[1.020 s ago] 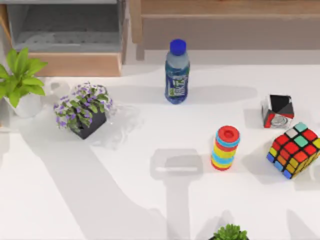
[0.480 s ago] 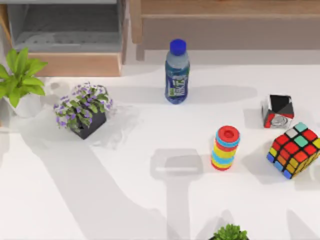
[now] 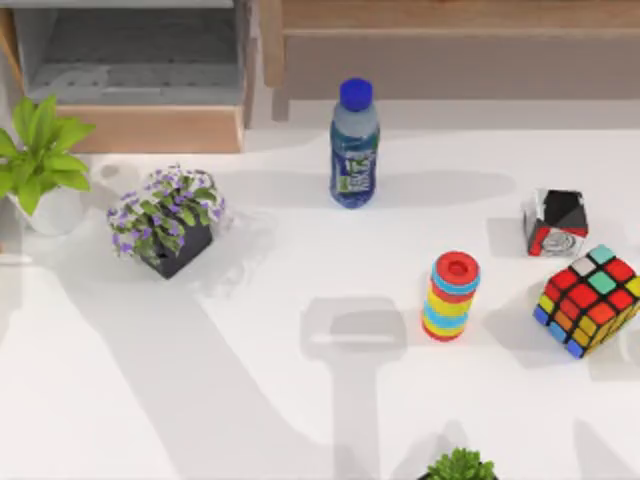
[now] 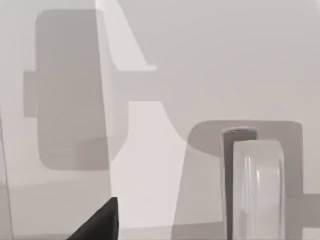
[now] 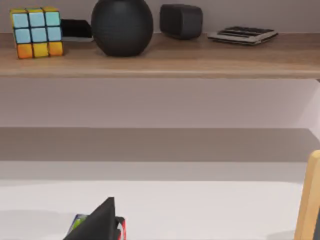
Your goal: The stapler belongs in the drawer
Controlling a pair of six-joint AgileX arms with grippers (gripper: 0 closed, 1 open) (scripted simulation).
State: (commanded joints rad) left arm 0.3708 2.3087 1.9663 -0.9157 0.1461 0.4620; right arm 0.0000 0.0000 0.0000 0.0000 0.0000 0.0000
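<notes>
Your drawer (image 3: 150, 128) stands open at the table's (image 3: 250, 400) far left, its grey floor in plain view. The stapler (image 3: 238, 252) lies outside it on the tabletop, just right of the dark pot (image 3: 178, 250) that holds purple flowers. Of the left gripper (image 4: 100, 225) and the right gripper (image 5: 100, 222) you get one dark wedge each, so you cannot tell whether either is released or clenched.

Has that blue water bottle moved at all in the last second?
No. The water bottle stands upright in the same spot, just right of the drawer.
</notes>
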